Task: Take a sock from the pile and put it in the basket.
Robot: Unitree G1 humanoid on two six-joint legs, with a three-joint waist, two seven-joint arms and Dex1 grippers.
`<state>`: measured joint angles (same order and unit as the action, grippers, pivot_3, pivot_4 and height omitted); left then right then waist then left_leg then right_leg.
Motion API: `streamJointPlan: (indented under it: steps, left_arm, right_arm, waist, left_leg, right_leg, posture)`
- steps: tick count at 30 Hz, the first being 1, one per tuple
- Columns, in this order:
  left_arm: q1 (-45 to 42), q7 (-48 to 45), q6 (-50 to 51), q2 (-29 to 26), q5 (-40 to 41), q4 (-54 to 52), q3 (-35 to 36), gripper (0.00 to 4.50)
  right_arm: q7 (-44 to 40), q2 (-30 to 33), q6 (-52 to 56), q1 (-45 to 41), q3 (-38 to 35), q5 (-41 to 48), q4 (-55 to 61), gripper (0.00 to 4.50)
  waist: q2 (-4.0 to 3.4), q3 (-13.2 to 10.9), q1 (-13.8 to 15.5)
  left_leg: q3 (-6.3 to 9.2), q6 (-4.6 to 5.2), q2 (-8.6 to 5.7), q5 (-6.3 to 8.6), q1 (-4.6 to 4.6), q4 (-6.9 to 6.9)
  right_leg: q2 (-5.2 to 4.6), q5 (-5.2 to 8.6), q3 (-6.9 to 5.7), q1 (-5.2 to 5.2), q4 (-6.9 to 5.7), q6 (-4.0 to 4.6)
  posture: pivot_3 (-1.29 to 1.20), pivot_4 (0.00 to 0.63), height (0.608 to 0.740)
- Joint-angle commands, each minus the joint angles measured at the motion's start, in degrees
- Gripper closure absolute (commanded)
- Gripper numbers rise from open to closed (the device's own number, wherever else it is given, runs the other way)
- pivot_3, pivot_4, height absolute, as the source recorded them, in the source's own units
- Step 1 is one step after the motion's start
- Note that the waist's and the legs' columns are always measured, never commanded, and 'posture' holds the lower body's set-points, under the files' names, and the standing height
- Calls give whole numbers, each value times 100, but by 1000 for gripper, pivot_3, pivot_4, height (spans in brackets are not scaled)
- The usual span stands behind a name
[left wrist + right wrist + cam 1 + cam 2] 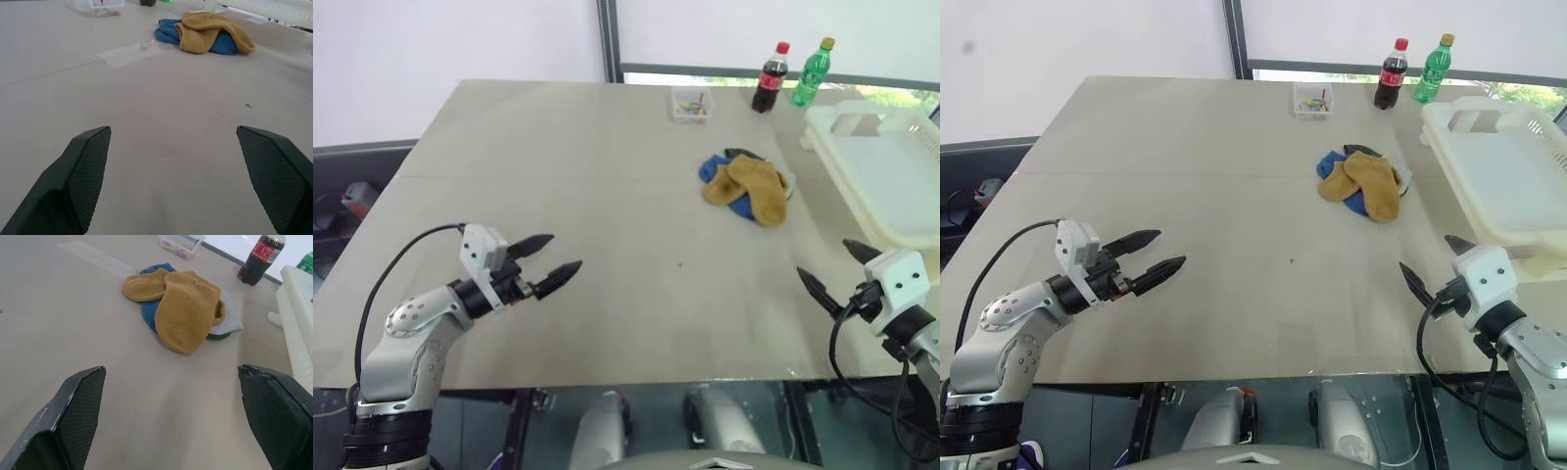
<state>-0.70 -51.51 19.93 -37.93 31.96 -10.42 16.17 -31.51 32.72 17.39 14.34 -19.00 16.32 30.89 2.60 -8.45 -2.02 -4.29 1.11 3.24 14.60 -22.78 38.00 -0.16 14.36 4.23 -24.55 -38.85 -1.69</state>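
- Grippers both spread wide, both empty, hovering over bare table [607, 196] near its front edge.
- Left gripper [548, 266] sat at about 8 o'clock of the table, fingers pointing across toward the right; nothing between the black fingers [83, 171], nothing touched.
- Right gripper [830, 272] sat at about 4 o'clock, pointing forward and to the left, two fingers far apart, holding nothing.
- Pile [747, 186] of socks lay at roughly 1 o'clock on the table, well apart from both grippers: at about 2 o'clock from the left gripper, at about 11 o'clock from the right one.
- Two mustard-yellow socks [188, 308] on top, a blue sock [151, 313] under them, a bit of dark green and pale grey poking out at the far-right side.
- Basket [881, 171], cream-white, stood at the table's right edge at 2–3 o'clock, near the pile but not touching it; just ahead of the right gripper.
- Small clear box [690, 103] with coloured bits inside at 12 o'clock, beyond the pile.
- Cola bottle [770, 78] and green bottle [812, 72] upright side by side at the far edge, about 1 o'clock.
- Open tabletop between each gripper and the pile.
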Motion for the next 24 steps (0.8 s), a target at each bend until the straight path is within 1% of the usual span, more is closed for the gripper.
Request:
streamJointPlan:
  steps: [1,3,6,10,14,15,17,21,24]
  left_arm:
    - [-5,-51,-71,-9,115,-145,119,82]
    - [-12,-87,-4,45,245,-224,108,82]
    - [-13,-267,59,27,430,-279,95,82]
    - [-82,-341,33,30,500,-343,60,82]
    - [-201,-404,25,32,535,-451,-41,82]
    - [-231,-398,16,39,505,-480,-88,0]
    - [-282,-379,23,64,477,-545,-174,0]
    - [-392,-335,63,84,462,-654,-311,0]
    - [-449,-283,155,55,535,-763,-297,0]
  right_arm:
    - [256,118,175,-7,-98,-305,192,0]
    - [460,254,624,-78,89,-589,316,0]
    - [469,294,1073,-458,366,-512,274,0]
    - [761,172,1474,-1400,751,-661,-127,0]
    - [895,54,1505,-2503,1209,-920,-973,0]
    - [919,5,1485,-2818,1328,-989,-1319,534]
    - [953,-89,1300,-3394,1608,-1188,-2000,1337]
    - [988,-311,713,-4363,2069,-1568,-3429,1337]
    - [1071,-528,381,-4936,2174,-1693,-4292,1337]
  waist:
    - [0,0,0]
    - [0,0,-1]
    - [-1,0,-23]
    - [-5,-3,-40]
    - [-7,-4,-19]
    - [-8,-5,-15]
    - [-8,-5,-7]
    - [-14,-8,-24]
    - [-18,-11,-30]
  left_leg:
    - [0,0,0,0,0,0]
    - [0,0,0,0,-1,1]
    - [-1,0,2,0,-1,4]
    - [-1,0,1,0,1,11]
    - [3,0,-1,0,-5,20]
    - [4,0,-3,0,-8,22]
    - [5,1,-4,0,-10,22]
    - [5,0,-4,0,-15,21]
    - [8,0,-2,0,-18,20]
  right_leg:
    - [0,0,0,0,0,0]
    - [-1,0,0,0,0,0]
    - [-3,0,0,1,-1,1]
    - [1,-1,0,0,-6,1]
    - [2,-1,-5,2,-4,2]
    - [2,-1,-5,2,-4,2]
    - [2,-1,-6,2,-4,2]
    - [3,-1,-9,-1,-3,2]
    - [4,-2,-12,-3,-2,2]
  posture:
    - [0,150,740]
    - [0,150,740]
    - [0,150,740]
    - [0,150,740]
    - [0,150,740]
    - [0,150,740]
    - [0,150,740]
    - [0,150,740]
    - [0,150,740]
